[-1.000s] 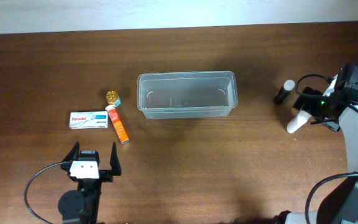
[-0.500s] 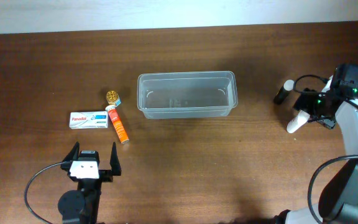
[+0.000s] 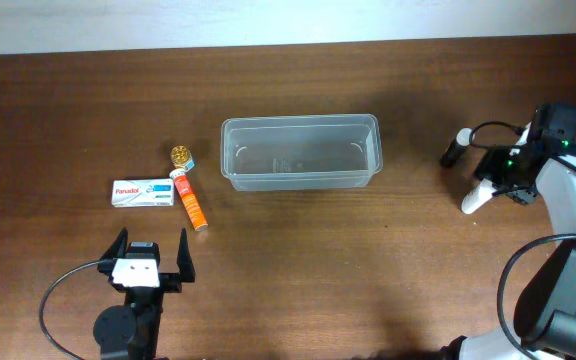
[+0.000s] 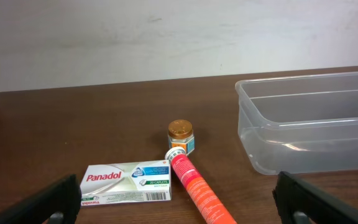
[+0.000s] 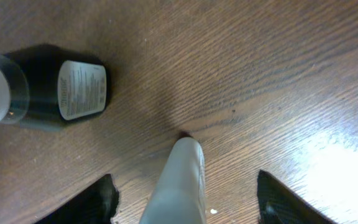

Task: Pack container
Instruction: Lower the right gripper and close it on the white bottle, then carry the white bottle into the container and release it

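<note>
The clear plastic container (image 3: 299,151) stands mid-table and looks empty; it also shows in the left wrist view (image 4: 309,121). A white Panadol box (image 3: 144,193), an orange tube (image 3: 190,203) and a small gold-lidded jar (image 3: 181,155) lie to its left. My left gripper (image 3: 151,256) is open and empty, just in front of them. My right gripper (image 3: 493,180) is open at the far right. Its fingers straddle a white tube (image 5: 179,183) without gripping it. A black bottle (image 5: 67,87) lies beside it.
In the left wrist view the Panadol box (image 4: 127,182), the orange tube (image 4: 197,190) and the jar (image 4: 181,135) lie close together ahead of the left gripper (image 4: 179,211). The black bottle (image 3: 455,148) lies between the container and the right arm. A pale wall runs behind the table.
My right arm has shifted slightly left, closer over the white tube. The tube, the bottle and the left arm have not moved.
</note>
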### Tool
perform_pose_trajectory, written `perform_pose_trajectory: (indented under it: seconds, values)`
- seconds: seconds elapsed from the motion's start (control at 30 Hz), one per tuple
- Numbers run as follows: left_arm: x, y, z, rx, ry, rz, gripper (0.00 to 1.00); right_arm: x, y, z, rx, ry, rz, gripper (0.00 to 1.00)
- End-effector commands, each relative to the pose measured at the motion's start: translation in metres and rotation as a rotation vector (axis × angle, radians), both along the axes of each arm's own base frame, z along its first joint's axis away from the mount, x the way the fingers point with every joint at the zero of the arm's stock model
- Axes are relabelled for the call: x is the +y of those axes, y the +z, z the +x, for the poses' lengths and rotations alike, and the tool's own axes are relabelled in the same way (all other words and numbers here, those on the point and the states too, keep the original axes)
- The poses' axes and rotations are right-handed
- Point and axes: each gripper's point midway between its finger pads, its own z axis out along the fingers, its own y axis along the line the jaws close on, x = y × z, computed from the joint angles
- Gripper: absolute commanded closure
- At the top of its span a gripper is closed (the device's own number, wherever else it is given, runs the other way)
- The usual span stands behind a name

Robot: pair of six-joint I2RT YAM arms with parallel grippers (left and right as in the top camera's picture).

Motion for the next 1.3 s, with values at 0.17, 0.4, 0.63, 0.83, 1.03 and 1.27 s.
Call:
perform_pose_trajectory:
  seconds: [0.17,0.4,0.63,0.83,1.03,1.27]
  values:
    - [0.001,-0.002,0.000,0.001,0.000,0.016,0.00,-0.002,-0.012,-0.004,0.034,-0.003,-0.004,0.62]
    - [0.001,-0.002,0.000,0.001,0.000,0.016,0.00,-0.001,-0.012,-0.006,0.040,-0.003,0.000,0.76]
    - [0.001,-0.002,0.000,0.001,0.000,0.016,0.00,0.005,-0.011,-0.007,0.038,0.007,0.032,0.77]
    - [0.001,-0.002,0.000,0.000,0.000,0.016,0.00,0.016,0.007,-0.002,-0.005,0.029,0.087,0.82]
    - [0.001,-0.002,0.000,0.001,0.000,0.016,0.00,0.042,0.040,0.010,-0.070,0.147,0.158,0.82]
    - [0.001,-0.002,0.000,0.001,0.000,0.016,0.01,0.101,0.073,0.027,-0.099,0.426,0.133,0.81]
